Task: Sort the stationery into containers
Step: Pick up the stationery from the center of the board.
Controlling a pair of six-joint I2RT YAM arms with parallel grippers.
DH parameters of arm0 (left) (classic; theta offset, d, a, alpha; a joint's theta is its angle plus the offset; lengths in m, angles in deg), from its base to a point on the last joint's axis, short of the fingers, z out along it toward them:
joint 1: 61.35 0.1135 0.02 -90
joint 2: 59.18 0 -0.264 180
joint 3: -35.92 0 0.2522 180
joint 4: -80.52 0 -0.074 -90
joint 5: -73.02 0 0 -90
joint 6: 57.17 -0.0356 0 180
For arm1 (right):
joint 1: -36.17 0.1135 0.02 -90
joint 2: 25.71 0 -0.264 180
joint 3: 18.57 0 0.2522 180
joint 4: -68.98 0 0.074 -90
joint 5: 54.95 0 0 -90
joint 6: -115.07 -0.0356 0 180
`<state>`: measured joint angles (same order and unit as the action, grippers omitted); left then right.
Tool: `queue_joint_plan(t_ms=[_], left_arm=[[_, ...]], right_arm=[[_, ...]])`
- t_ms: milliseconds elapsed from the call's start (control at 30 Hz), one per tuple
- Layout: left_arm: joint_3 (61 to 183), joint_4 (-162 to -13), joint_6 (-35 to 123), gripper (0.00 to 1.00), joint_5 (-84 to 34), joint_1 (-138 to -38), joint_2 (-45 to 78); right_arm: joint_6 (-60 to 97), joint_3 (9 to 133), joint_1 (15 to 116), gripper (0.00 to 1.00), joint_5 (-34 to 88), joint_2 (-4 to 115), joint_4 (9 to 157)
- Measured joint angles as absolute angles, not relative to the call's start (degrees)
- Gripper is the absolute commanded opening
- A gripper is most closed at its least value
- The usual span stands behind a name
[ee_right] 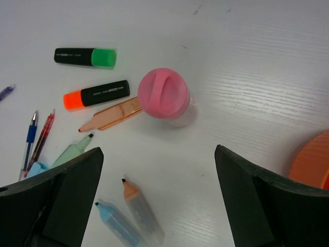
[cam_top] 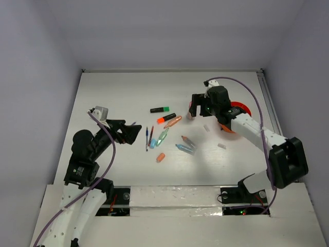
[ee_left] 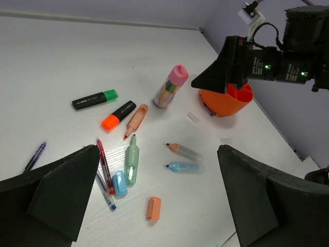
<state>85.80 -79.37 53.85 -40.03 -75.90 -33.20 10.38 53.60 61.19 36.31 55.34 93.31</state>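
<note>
Currently, right gripper (ee_right: 158, 150) spread wide, empty, above table (cam_top: 103, 92), upright pink-capped tube (ee_right: 165, 98) just ahead of its fingers (ee_right: 267, 206), orange cup (ee_left: 226, 103) right of tube, left gripper (ee_left: 158, 150) wide, empty, at left, highlighters (ee_right: 85, 56) and pens (ee_right: 31, 136) scattered between grippers.

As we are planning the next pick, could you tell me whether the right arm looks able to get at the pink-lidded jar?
Probably yes: the right gripper hangs open right above the pink-lidded jar, which stands upright with nothing over it. Only the peach highlighter lies close beside it.
</note>
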Motion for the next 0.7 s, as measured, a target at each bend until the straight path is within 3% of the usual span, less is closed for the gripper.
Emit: queue_joint_plan(t_ms=[267, 567, 667, 700], left_arm=[[85.8, -79.4, 53.9, 0.99, -40.1, -76.4, -33.0], [85.7, -79.7, 53.9, 0.99, -41.0, -77.1, -33.0], [85.7, -79.9, 53.9, 0.99, -41.2, -77.3, -33.0], [85.7, -79.9, 53.9, 0.99, -41.2, -77.4, -33.0]], right_arm=[[12.1, 61.4, 62.9, 0.94, 41.0, 66.2, 93.2], [13.4, 66.9, 64.1, 0.82, 45.0, 74.0, 93.4], [13.6, 68.5, 64.5, 0.70, 45.7, 75.8, 93.6], [13.6, 69.1, 64.8, 0.54, 45.9, 76.5, 93.7]])
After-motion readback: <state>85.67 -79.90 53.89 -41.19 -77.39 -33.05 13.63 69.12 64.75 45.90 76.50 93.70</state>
